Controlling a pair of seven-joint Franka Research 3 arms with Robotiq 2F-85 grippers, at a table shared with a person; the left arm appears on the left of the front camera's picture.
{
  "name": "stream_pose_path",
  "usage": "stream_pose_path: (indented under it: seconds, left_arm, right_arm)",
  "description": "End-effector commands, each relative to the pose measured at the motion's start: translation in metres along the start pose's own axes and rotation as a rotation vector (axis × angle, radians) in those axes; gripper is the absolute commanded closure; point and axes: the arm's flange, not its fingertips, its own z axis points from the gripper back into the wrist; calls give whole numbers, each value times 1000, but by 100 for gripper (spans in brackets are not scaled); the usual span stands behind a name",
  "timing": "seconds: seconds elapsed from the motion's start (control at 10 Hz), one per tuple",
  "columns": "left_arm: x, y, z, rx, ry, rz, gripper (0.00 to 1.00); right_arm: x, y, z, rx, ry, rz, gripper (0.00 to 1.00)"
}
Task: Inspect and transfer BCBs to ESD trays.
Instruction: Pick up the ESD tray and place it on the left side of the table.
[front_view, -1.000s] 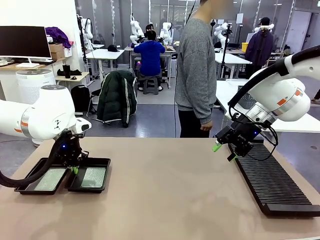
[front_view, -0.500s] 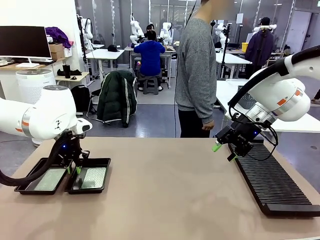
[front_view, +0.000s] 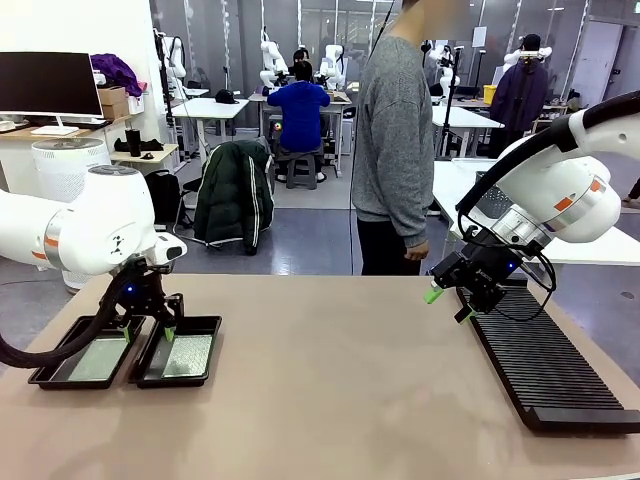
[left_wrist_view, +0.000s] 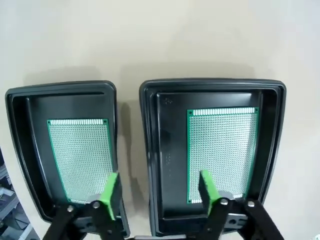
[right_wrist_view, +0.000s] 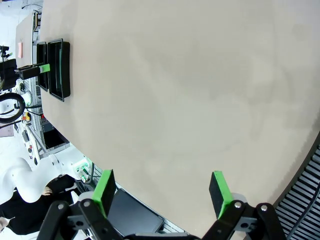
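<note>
BCBs (left_wrist_view: 220, 150) lie in both ESD trays (left_wrist_view: 150, 160); left hand (left_wrist_view: 159, 187) spread, seemingly empty; right hand (right_wrist_view: 162, 187) wide.

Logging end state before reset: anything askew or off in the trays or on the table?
Nothing stands out. Each ESD tray holds one BCB lying flat on its floor, roughly square to the walls. The left gripper stands open above them, holding nothing. The slotted rack looks undisturbed.

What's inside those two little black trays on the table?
Each of the ESD trays holds one of the BCBs, lying flat on its floor. The left tool, open and empty above them, leaves each board's near edge in view.
</note>
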Motion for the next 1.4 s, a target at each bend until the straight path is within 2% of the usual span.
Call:
stream_pose_path:
  seconds: [0.0, 0.7, 1.3]
  left_arm:
    - [-4, -2, 19, -36, 14, -3, 0]
    - [-18, -13, 114, 5, -16, -31, 0]
    - [-17, -15, 122, 10, -32, -15, 0]
  right_arm:
    - [3, 1, -1, -10, 7, -9, 0]
    - [3, 1, -1, -10, 7, -9, 0]
    - [3, 1, -1, -10, 7, -9, 0]
